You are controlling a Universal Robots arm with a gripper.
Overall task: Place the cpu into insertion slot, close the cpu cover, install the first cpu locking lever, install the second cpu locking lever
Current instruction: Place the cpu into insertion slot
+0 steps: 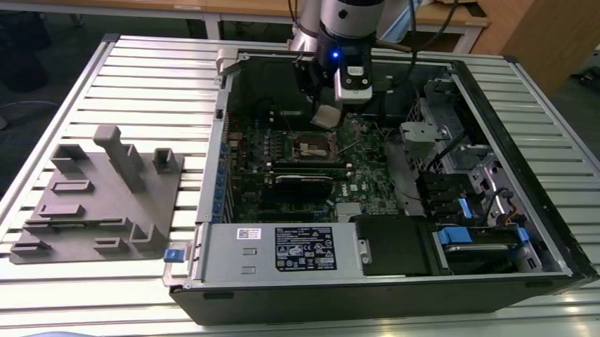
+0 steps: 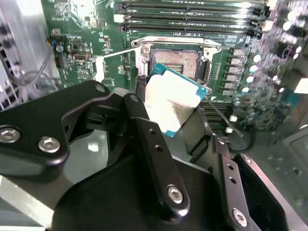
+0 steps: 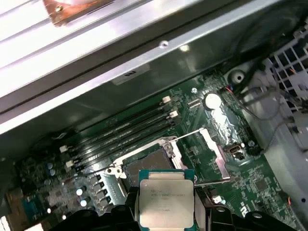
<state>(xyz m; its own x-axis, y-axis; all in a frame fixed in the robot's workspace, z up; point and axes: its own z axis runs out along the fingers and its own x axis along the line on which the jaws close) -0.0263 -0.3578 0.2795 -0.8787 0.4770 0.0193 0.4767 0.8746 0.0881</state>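
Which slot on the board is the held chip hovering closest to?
The square socket with the gold-tinted centre: in the second wrist view the chip overlaps its rim, while the long black memory slots lie beyond it.

"What does the arm (image 1: 352, 15) look like from where you stand?"
"It has a pale silver-grey tube at the wrist and a small blue light (image 1: 335, 53) below. A black cable (image 1: 414, 21) hangs alongside it."
"And the gripper (image 2: 169, 115)?"
"It's made of chunky matte black bars (image 2: 144, 139), with shiny socket-head screws (image 2: 175, 194) set along them."
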